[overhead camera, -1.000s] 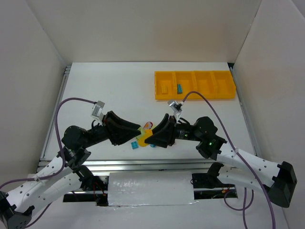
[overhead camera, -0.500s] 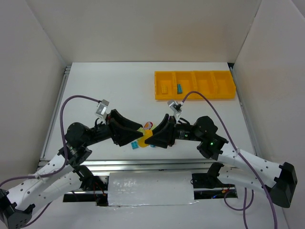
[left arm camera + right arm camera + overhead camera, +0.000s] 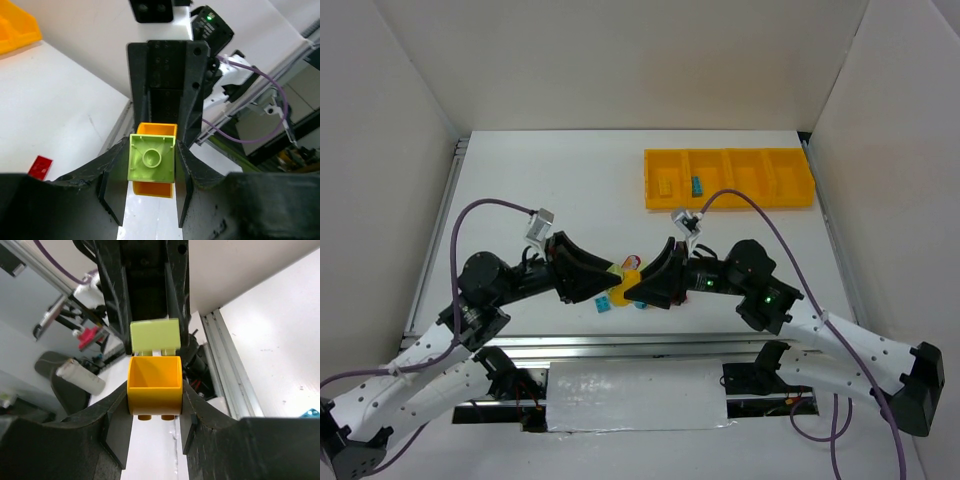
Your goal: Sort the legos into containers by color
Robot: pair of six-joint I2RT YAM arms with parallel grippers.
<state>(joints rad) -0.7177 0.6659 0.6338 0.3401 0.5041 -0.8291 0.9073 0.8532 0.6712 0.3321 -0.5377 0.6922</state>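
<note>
Left gripper (image 3: 151, 166) clamped on light green brick (image 3: 152, 157), right gripper (image 3: 154, 396) clamped on yellow brick (image 3: 154, 382), the two butted together over near worktop (image 3: 550, 180), yellow tray (image 3: 740, 204) far right, blue brick (image 3: 698, 185) in its second-left compartment

Nothing legible on show.
No lettering, number or brand reads in any of the three views: the light green brick (image 3: 151, 158), the orange brick (image 3: 154, 382) and the yellow tray (image 3: 730, 204) carry no print that can be made out.
</note>
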